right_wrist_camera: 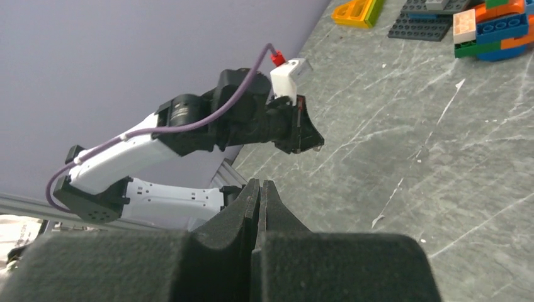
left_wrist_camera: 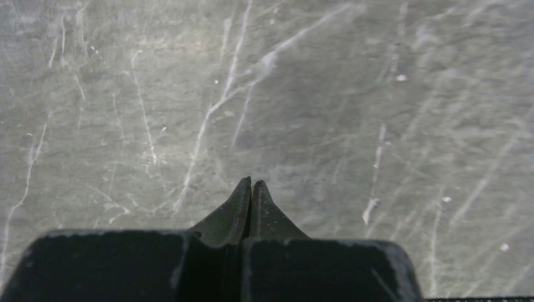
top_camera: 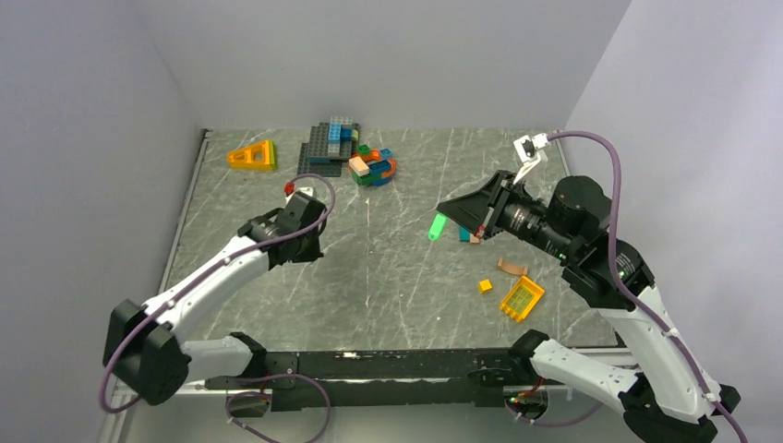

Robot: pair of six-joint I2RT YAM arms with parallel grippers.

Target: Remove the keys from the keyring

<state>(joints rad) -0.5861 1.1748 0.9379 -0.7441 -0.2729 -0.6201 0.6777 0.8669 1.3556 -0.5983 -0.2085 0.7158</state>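
Observation:
A green key tag shows in the top view. My left gripper hangs over the left middle of the grey marbled table, fingers pressed together on a thin key; the left wrist view has its tips above bare tabletop. My right gripper reaches leftward over the table's right middle, also shut, holding the green key tag. In the right wrist view its tips point toward the left arm, whose gripper hovers above the surface.
A pile of coloured bricks on dark plates sits at the back centre, an orange-yellow wedge to its left. A green key tag hangs from the right gripper; a teal brick lies below. A yellow grid piece, small yellow brick and tan piece lie front right.

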